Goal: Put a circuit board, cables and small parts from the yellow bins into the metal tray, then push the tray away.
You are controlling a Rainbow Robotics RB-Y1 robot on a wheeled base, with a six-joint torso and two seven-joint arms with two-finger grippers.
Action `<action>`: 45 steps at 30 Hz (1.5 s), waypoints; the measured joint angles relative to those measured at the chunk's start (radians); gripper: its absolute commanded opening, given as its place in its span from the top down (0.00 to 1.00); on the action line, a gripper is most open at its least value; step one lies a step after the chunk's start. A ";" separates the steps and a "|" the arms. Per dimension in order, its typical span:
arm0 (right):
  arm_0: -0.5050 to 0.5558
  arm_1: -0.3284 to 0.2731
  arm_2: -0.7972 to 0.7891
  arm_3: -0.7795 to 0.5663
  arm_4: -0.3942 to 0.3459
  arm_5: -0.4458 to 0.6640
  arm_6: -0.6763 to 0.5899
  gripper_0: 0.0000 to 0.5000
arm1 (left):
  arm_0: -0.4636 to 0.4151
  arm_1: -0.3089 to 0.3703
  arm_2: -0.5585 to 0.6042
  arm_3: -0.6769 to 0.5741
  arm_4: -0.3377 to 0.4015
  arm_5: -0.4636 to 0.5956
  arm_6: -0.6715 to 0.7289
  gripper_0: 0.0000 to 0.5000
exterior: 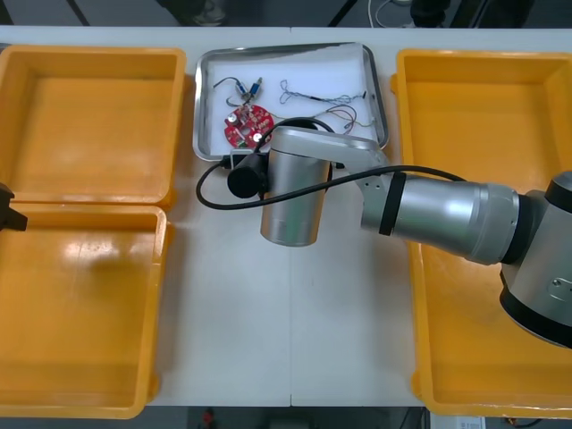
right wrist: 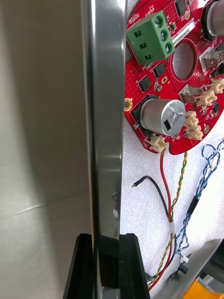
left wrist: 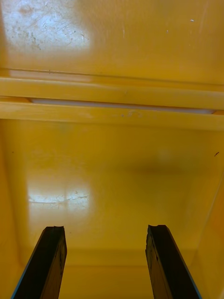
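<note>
Clamping metal tray [right wrist: 105, 117] rim, right pincer [right wrist: 106, 266], circuit board [right wrist: 177, 84], cables [right wrist: 172, 210] beside.

Your right arm [exterior: 447, 214] reaches across the tabletop [exterior: 232, 313] to the near rim of the metal tray [exterior: 202, 89]; in it you see a round red circuit board [exterior: 248, 124] and cables [exterior: 326, 95].

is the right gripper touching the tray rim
Touching. The right wrist view shows the right gripper shut on the tray rim, a finger against each side, no gap. The left gripper hangs open over a bin.
</note>
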 measured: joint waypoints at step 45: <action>-0.039 0.066 -0.272 0.205 -0.301 -0.069 0.039 0.00 | 0.000 0.000 0.000 0.000 0.000 0.000 0.000 0.00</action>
